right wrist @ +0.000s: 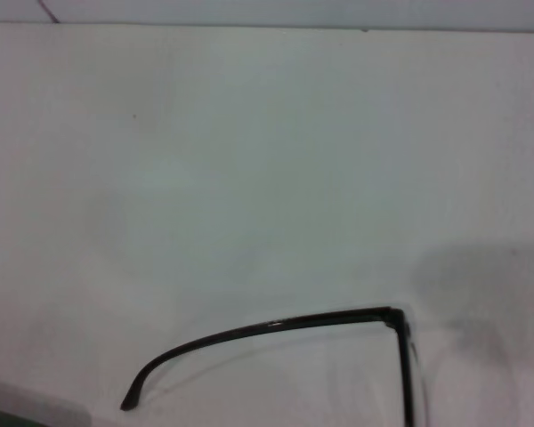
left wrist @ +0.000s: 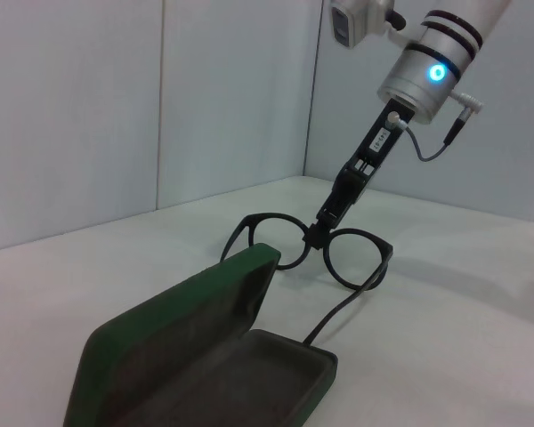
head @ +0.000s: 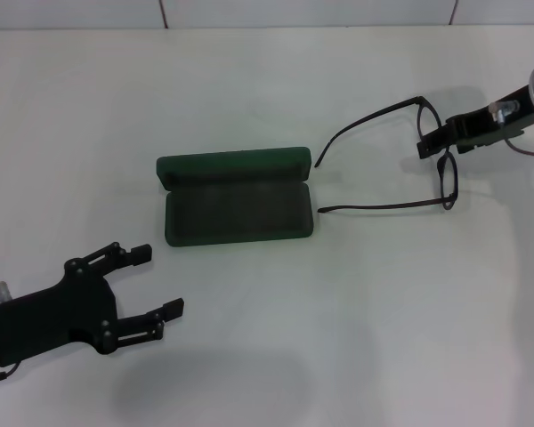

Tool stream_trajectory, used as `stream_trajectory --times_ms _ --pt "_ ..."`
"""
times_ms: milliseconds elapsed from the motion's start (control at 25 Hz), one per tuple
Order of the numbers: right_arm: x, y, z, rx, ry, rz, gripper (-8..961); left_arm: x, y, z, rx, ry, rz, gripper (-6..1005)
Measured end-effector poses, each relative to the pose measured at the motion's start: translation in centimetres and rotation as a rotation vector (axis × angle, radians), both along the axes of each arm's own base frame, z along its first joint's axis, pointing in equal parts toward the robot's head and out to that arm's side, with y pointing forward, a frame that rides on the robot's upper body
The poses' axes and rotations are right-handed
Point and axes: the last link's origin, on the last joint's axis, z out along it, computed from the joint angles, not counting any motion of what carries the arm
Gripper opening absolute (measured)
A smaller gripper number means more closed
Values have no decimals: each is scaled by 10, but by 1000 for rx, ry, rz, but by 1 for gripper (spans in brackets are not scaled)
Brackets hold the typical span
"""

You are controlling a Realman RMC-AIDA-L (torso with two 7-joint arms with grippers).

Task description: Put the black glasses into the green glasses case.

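The green glasses case (head: 236, 206) lies open in the middle of the table, lid toward the far side and dark lining showing; the left wrist view sees the case (left wrist: 205, 347) from its end. To its right, my right gripper (head: 430, 142) is part open at the bridge of the black glasses (head: 449, 178). Both temple arms are unfolded and point at the case, their tips just short of its right end. The left wrist view shows the right gripper (left wrist: 320, 233) at the glasses (left wrist: 356, 258) as they rest on the table. One temple arm (right wrist: 276, 325) shows in the right wrist view. My left gripper (head: 158, 281) is open at the near left, holding nothing.
The white table (head: 338, 338) meets a pale wall (head: 249, 11) at the far edge, and a wall corner (left wrist: 307, 89) shows behind the right arm.
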Motion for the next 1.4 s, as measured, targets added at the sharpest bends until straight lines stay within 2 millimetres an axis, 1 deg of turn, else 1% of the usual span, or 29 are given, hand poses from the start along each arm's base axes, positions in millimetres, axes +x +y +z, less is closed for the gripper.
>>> stream_trajectory --times_ms 200,400,840,1040,1240,1400 --pt "-4 -1 -8 -9 -25 34 617 0 0 0 1 0 0 882" --pt "-11 1 -14 2 -45 73 503 -2 -1 2 4 2 6 881" --pt "-10 -1 -17 -11 -38 60 198 -1 0 1 9 6 -7 881" --pt "-10 1 -13 3 -44 67 66 -1 0 2 10 8 -7 881" --pt "-5 3 -3 34 -47 70 65 -3 -2 2 13 7 1 881" --pt "4 3 17 88 -45 73 65 -4 -2 4 22 -1 13 881"
